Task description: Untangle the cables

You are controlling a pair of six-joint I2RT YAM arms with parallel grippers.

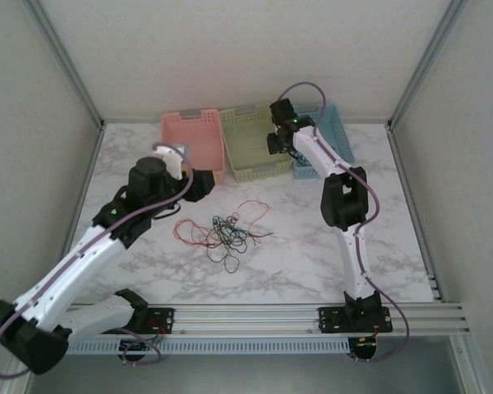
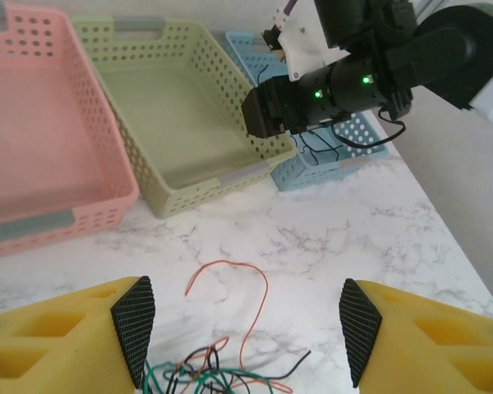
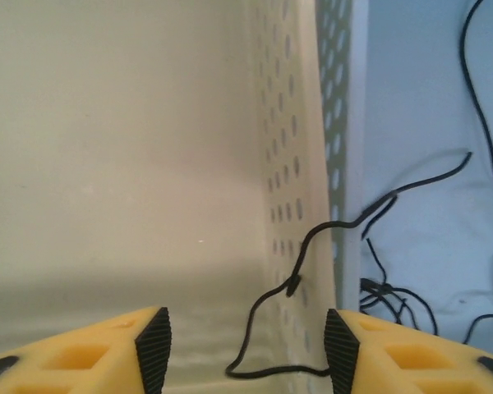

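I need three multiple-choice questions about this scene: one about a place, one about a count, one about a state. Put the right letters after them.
1. Where does the coloured tangle of cables lie?
A. in the pink basket
B. on the table
C. in the green basket

2. How many baskets stand at the far edge?
A. two
B. four
C. three

3. How is the left hand?
A. open, holding nothing
B. shut on a red cable
C. shut, empty

Answers: 1 B, the cables sprawl on bare marble; 2 C, pink, green and blue, side by side; 3 A, its fingers stand wide apart above the tangle.
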